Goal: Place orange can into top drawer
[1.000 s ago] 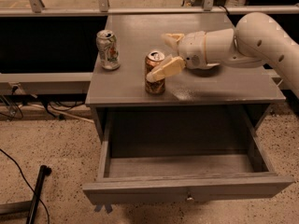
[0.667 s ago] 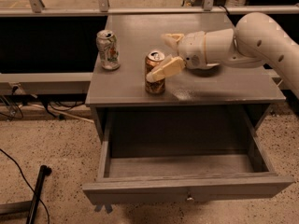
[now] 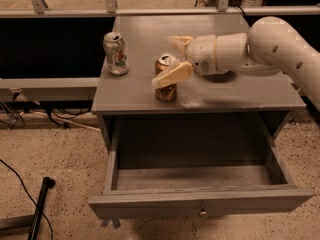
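Observation:
The orange can point(image 3: 165, 90) stands upright near the front edge of the grey cabinet top point(image 3: 235, 91). My gripper point(image 3: 173, 59) reaches in from the right at can height. Its fingers are open and straddle the can's upper part: the near finger point(image 3: 172, 76) crosses in front of the can, and the far finger point(image 3: 180, 41) is behind it. I cannot tell if they touch the can. The top drawer point(image 3: 200, 206) is pulled fully open below, with its small knob point(image 3: 202, 212) at the front. Its inside is bare.
A pale white-green dented can point(image 3: 115, 53) stands at the left of the cabinet top. A metal rail point(image 3: 150, 11) runs behind the cabinet. Cables point(image 3: 20, 184) and a black rod point(image 3: 40, 209) lie on the speckled floor at left.
My gripper has edged slightly left around the orange can. The can and the drawer have not moved.

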Available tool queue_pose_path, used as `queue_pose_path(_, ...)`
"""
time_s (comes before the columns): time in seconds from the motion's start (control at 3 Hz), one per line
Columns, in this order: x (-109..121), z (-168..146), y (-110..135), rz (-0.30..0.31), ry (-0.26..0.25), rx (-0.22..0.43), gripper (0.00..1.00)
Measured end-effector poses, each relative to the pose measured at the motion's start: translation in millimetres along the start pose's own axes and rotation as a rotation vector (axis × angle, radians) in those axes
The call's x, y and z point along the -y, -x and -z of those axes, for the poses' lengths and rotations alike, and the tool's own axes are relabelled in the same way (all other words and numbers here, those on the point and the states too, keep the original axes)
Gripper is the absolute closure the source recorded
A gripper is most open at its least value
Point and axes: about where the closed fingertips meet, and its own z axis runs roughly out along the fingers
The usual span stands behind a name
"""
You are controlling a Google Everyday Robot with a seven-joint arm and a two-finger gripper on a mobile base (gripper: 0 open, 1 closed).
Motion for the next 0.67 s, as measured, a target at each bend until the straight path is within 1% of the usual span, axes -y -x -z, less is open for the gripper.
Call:
queue_pose_path(0.33,-26.3,3.2,-4.9,-0.018,0.033,0.022,0.0)
queue_pose_path(0.67,-26.7,3.0,-5.4,-0.019,0.033,0.022,0.0)
